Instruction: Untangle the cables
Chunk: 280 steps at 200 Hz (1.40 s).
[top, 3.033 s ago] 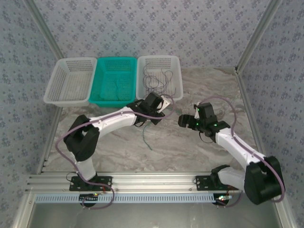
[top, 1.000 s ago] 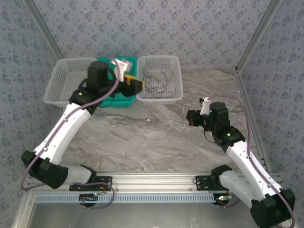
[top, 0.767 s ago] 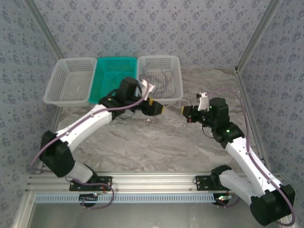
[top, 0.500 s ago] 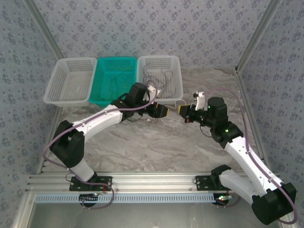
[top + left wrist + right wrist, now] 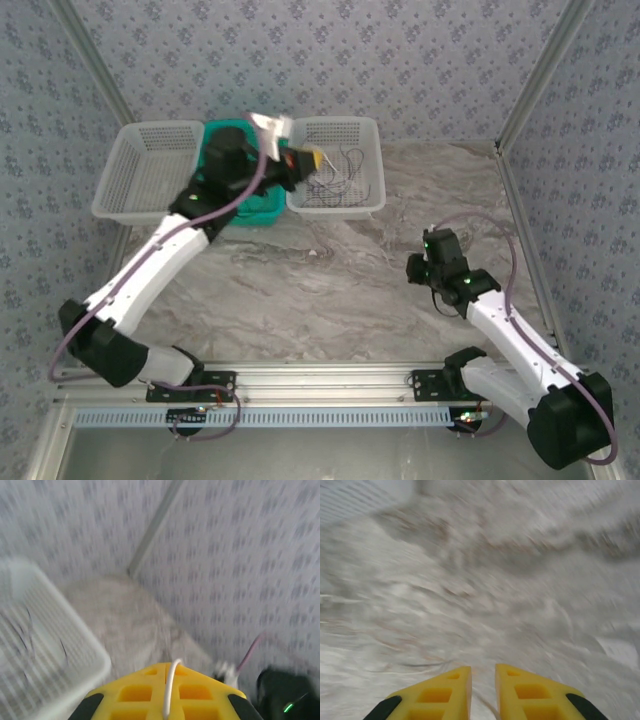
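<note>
Treat the cables as nearly weightless, limp and hair-thin. They will not hold a shape, they slide easily out of a loose grip, and they snag on each other and on basket mesh. A hard yank probably tightens a knot instead of freeing it. Take hold near a free end, or on a single strand just beside a crossing, and draw it out slowly so you can see what follows.

The dark cables (image 5: pixel 335 172) lie in a loose heap inside the white basket (image 5: pixel 372 192) at the far right of the row. One white cable (image 5: pixel 171 680) is off the heap and in your left pincer (image 5: pixel 167 669).

That left pincer is clamped together on the white cable. The strand runs up the seam between the two yellow fingers, and the free length beyond them is hidden. From above, the left pincer (image 5: pixel 308 160) hangs raised over the left rim of the white basket.

Your right pincer (image 5: pixel 483 672) has its fingers a narrow gap apart with nothing between them. It points down at the bare marble surface (image 5: pixel 330 300). From above, the right pincer (image 5: pixel 413 268) sits on the right side, well apart from the basket.
</note>
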Tool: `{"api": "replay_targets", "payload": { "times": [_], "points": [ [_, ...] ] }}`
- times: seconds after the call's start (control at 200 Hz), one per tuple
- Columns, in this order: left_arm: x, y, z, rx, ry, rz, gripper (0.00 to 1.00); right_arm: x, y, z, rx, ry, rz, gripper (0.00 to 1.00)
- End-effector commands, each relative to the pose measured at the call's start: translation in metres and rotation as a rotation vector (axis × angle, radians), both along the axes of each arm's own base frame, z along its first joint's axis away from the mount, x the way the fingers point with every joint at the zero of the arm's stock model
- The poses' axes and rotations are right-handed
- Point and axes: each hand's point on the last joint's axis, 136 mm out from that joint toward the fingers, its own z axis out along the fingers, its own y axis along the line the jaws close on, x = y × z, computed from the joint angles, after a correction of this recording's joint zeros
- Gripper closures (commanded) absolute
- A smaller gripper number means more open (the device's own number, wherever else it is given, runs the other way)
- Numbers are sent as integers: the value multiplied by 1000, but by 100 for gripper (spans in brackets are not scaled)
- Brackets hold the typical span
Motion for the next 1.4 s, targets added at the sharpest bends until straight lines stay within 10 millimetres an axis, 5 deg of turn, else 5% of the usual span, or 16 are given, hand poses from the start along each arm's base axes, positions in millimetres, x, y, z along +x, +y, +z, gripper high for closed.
{"api": "replay_targets", "payload": {
  "times": [0.0,0.175,0.425,0.61,0.8,1.034,1.234,1.294,1.394],
  "points": [
    [-8,29,51,-58,-66,55,100,-11,-18,-14,3,16,-123,78],
    [4,72,75,-18,-98,217,100,-12,-17,-9,37,-3,-130,79],
    [47,204,90,90,-121,674,100,-9,-9,8,67,-29,-89,90],
    [88,302,50,193,-22,941,100,-9,-6,11,89,-26,-93,92],
    [131,374,-5,220,91,1061,100,-11,-7,15,90,-20,-98,92],
    [172,423,-39,200,141,1079,100,-18,-11,18,87,-11,-116,92],
    [179,467,-82,289,235,1198,100,-22,-17,21,73,-7,-139,92],
    [173,484,-74,320,235,1258,100,-23,-18,23,68,-7,-138,92],
    [163,494,-29,337,129,1298,100,-23,-20,23,51,-1,-142,92]
  ]
}}
